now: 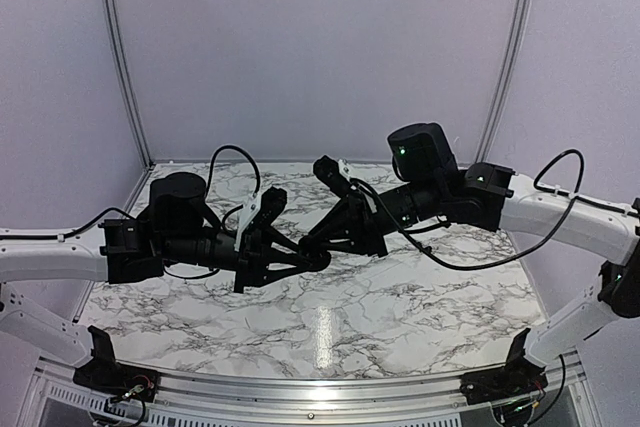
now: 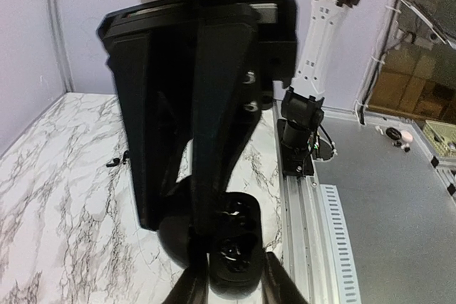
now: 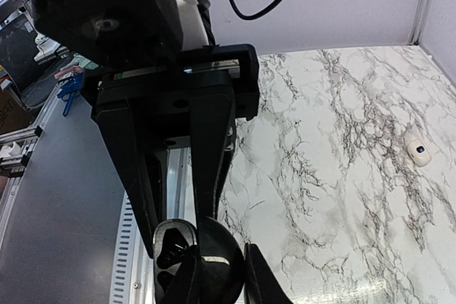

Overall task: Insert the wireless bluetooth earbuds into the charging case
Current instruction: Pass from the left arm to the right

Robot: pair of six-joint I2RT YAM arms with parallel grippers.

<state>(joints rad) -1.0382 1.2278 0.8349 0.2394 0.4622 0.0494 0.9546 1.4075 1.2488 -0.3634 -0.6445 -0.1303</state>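
The charging case (image 3: 420, 152) is held above the marble table (image 3: 335, 197), between both grippers. Whether its lid is up cannot be told. The earbuds (image 2: 116, 162) look to be the dark specks on bare marble, too small to be sure. So 0 of 2 seem seated, and the whole insertion is left. The left gripper (image 2: 231, 286) and right gripper (image 3: 221, 282) both pinch 1 black round object (image 2: 231, 247) between them.

The white, grey-veined marble-patterned bench (image 1: 400, 297) carries a small cream-white rounded plastic object (image 3: 419, 152) with a dark spot, lying alone, and elsewhere a tiny black speck (image 2: 116, 162).
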